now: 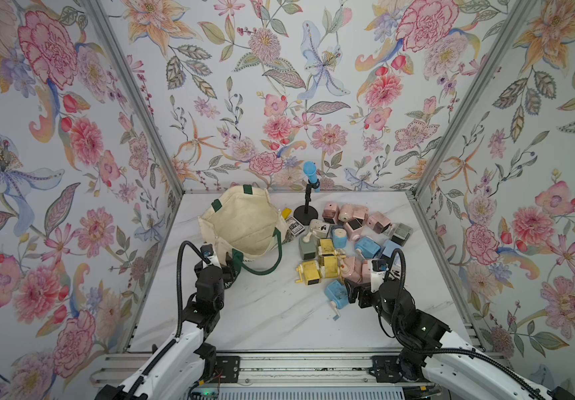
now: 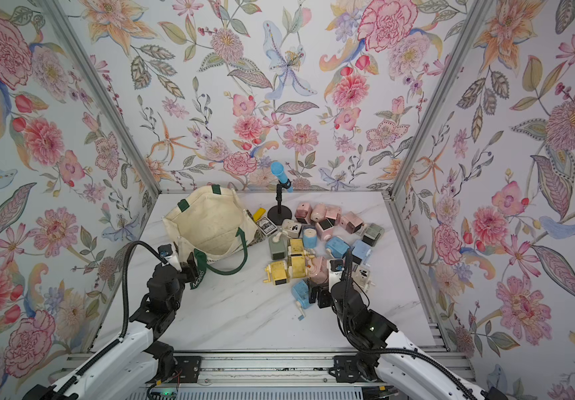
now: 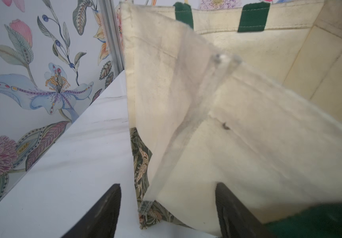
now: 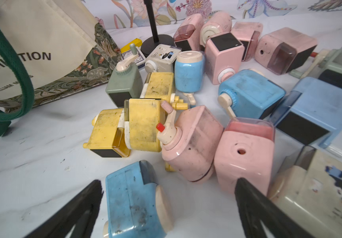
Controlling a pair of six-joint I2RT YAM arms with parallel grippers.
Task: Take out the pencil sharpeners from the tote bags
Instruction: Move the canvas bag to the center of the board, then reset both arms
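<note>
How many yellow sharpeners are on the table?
3 yellow sharpeners clustered mid-pile: one beside the sage-green sharpener, one against a pink sharpener, one nearest the tote handle. More may be hidden.

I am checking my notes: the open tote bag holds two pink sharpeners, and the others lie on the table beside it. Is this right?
Not quite. The open tote bag holds nothing visible: both top views show only bare canvas inside. The pencil sharpeners all lie on the table beside it.
</note>
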